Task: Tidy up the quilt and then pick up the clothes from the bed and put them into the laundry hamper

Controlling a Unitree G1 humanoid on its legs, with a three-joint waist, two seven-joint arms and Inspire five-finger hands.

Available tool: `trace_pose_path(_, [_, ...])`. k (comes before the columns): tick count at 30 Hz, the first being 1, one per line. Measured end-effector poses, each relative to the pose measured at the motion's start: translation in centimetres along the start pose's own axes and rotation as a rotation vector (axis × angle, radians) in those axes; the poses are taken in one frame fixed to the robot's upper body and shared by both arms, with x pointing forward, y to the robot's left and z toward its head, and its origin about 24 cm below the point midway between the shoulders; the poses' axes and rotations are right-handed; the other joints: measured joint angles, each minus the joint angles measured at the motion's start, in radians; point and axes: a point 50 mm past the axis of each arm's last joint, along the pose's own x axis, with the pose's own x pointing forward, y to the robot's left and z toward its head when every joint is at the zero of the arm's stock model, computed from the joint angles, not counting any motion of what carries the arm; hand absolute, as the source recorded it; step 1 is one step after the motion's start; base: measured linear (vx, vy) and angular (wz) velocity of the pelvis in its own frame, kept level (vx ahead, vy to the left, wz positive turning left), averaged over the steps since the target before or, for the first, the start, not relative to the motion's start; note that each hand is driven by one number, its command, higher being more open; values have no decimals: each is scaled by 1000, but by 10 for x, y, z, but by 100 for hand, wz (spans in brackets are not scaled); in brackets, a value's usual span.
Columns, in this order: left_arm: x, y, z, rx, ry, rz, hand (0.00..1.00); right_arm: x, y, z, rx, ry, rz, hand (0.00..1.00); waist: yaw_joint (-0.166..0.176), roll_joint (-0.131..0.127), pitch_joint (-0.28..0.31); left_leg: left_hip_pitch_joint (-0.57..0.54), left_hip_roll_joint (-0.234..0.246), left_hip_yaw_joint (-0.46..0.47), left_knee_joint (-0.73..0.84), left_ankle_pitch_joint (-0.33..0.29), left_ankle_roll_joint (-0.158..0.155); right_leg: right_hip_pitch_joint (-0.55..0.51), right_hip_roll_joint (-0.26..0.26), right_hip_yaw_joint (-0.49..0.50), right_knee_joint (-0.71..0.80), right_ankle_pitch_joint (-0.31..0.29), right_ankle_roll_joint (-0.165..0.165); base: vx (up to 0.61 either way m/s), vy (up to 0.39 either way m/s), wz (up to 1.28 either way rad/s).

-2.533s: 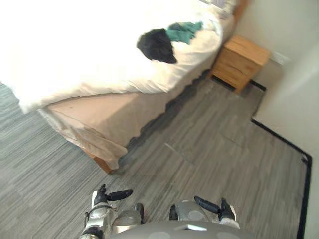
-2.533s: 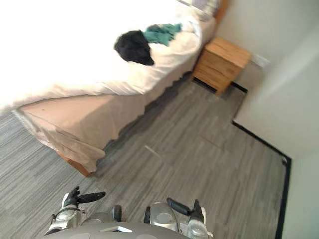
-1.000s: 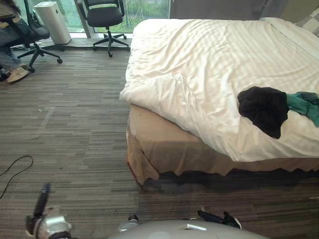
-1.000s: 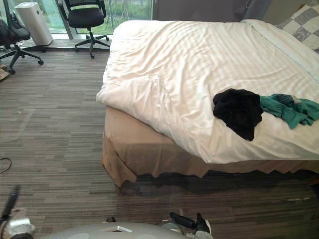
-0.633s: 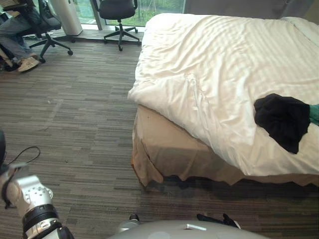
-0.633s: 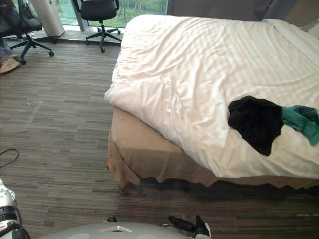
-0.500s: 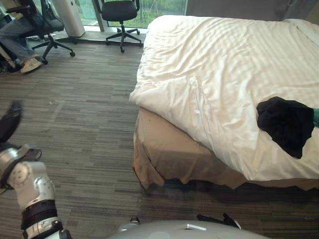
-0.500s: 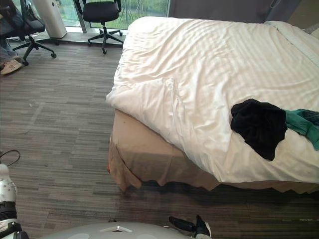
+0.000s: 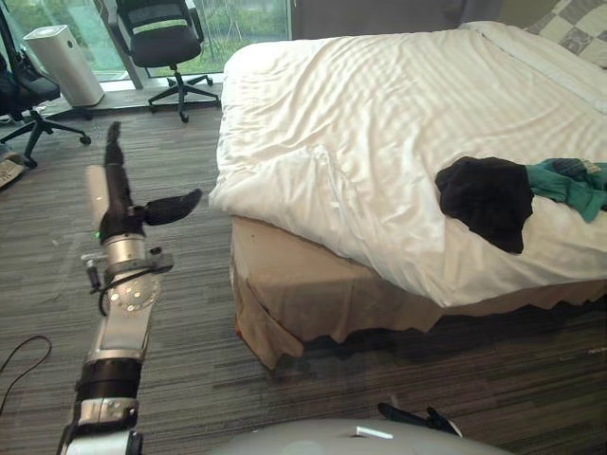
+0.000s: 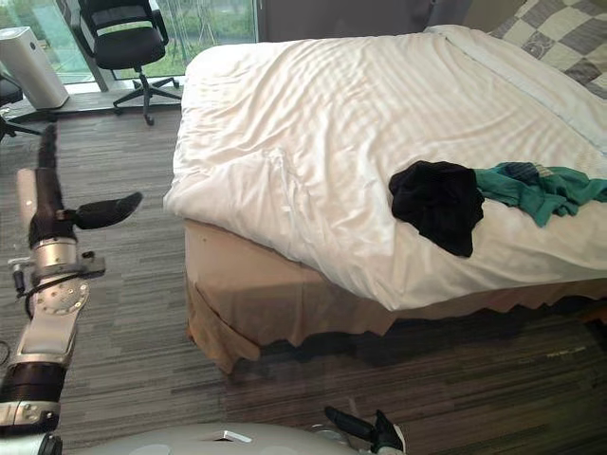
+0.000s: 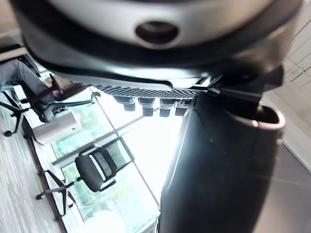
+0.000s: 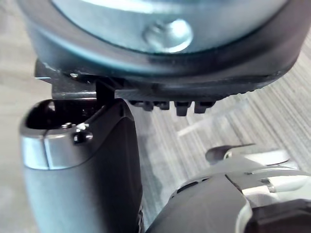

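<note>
2 robot hands show, and neither holds anything. The left robot hand (image 9: pixel 118 216) stands upright in the air over the carpet floor (image 9: pixel 190 313), to the left of the bed's foot corner, with its fingers (image 9: pixel 114 152) straight and pointing up and its thumb (image 9: pixel 175 205) spread out sideways toward the bed; it touches nothing. The right robot hand (image 10: pixel 368 428) hangs low at the bottom edge of the eye views, close to the robot and above the carpet, its fingers loosely straight and empty. Beyond the left robot hand lies the bed (image 9: pixel 313 294), whose beige skirt is bare at the near corner. The white quilt (image 9: pixel 408 114) covers the mattress, with its near corner rumpled and folded and its edge running aslant, so that it hangs lower over the bed's side farther to the right. On the quilt near the right-hand side of the bed lie the clothes: 1 black garment (image 9: pixel 484 199) in a heap close to the quilt's edge, and 1 green garment (image 9: pixel 569 185) touching it on its far right side. A checked pillow (image 10: pixel 560 33) sits at the head of the bed. Past the foot of the bed, by the window, stand a black office chair (image 9: pixel 156 38) and a tall white appliance (image 9: pixel 62 62).
</note>
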Motion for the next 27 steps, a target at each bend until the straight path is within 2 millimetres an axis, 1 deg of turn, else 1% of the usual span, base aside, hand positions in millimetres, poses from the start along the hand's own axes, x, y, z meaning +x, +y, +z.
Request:
trace_pose_path(1, [4,-5,5,-5,-22,-16,100,0,0,0,0,-1,0,100,-3,0,0,-7,0,1,-2,2,3,-11,0,4,1,2,4,-170,-24,-11])
trace_pose_path(2, [6,-9,7,-9,-28,-27,100,0,0,1,0,-2,1,100,-7,1,0,-8,0,4,-4,4,5,-15,0,8,1,4,6,-211,-27,-11])
trace_pose_path(3, [8,-14,7,5,-27,-45,100,0,1,2,0,-5,1,100,-20,3,0,-8,0,5,-4,8,8,-18,0,9,0,8,6,-220,-23,-8])
trace_pose_path(5, [13,-24,8,47,-33,-84,100,0,0,2,0,-11,0,100,-27,8,-3,-11,-1,12,-5,13,11,-29,0,13,-3,11,11,-183,-9,-7])
trace_pose_path(7, [19,-31,14,62,-57,-111,100,0,0,4,0,-21,0,100,-40,11,-5,-25,-2,13,-5,17,14,-43,0,17,-6,17,9,-141,5,-3])
trace_pose_path(8, [23,-36,19,88,-76,-125,100,1,0,5,1,-28,0,100,-48,12,-5,-37,-3,13,-5,17,11,-53,0,19,-8,20,12,-114,14,-4])
trace_pose_path(10, [32,-45,26,101,-99,-152,100,0,1,6,1,-32,0,100,-51,11,-5,-49,-3,19,-5,19,10,-65,0,26,-19,24,14,-80,19,-12])
trace_pose_path(13, [48,-59,41,150,-145,-189,100,0,1,8,9,-41,-2,100,-54,11,-2,-88,-5,24,-5,22,10,-98,1,36,-35,30,8,-20,11,-5])
trace_pose_path(14, [54,-61,45,185,-167,-197,100,1,2,9,11,-49,-2,100,-60,10,-3,-109,-6,25,-5,28,13,-117,0,40,-39,42,7,0,0,0])
trace_pose_path(15, [64,-58,56,244,-216,-193,100,1,4,13,16,-61,2,100,-74,5,-1,-154,-12,24,-5,35,20,-159,-3,51,-40,72,11,0,0,0])
trace_pose_path(16, [71,-56,64,261,-244,-185,100,1,5,15,25,-70,0,100,-78,4,4,-182,-13,26,-5,50,29,-186,-3,57,-42,95,17,40,12,-10])
trace_pose_path(17, [80,-55,73,293,-270,-173,100,2,8,21,29,-88,3,100,-80,2,13,-212,-14,34,-3,60,35,-218,-1,67,-48,111,13,46,8,-16])
trace_pose_path(19, [90,-56,82,320,-285,-160,100,3,10,27,40,-106,5,100,-95,-1,33,-235,-18,38,0,66,39,-237,-1,74,-59,126,8,42,19,-11])
trace_pose_path(20, [97,-55,90,326,-296,-149,100,3,12,33,42,-130,8,100,-108,-1,55,-241,-22,39,0,67,39,-245,-1,79,-59,128,7,17,22,-11])
trace_pose_path(21, [103,-55,102,323,-328,-138,100,3,13,38,42,-149,10,100,-106,-1,75,-253,-22,43,0,67,40,-261,-1,90,-58,132,6,-6,15,-11])
trace_pose_path(22, [106,-55,109,323,-345,-130,100,3,13,40,43,-157,9,100,-106,0,82,-262,-21,44,0,68,40,-271,-1,92,-58,134,7,-16,0,-9])
trace_pose_path(24, [116,-51,135,355,-430,-99,100,4,16,50,50,-189,13,100,-108,-1,120,-297,-21,44,1,76,45,-308,0,95,-57,148,-2,-8,2,-2])
trace_pose_path(25, [119,-50,140,365,-447,-94,100,4,16,53,50,-199,14,100,-109,-4,131,-302,-21,44,1,79,45,-313,0,96,-57,151,-2,-37,16,-2])
trace_pose_path(27, [126,-49,159,376,-492,-78,100,4,18,63,55,-234,9,100,-107,-6,169,-328,-22,44,1,85,48,-339,-1,98,-56,158,-1,-56,8,1])
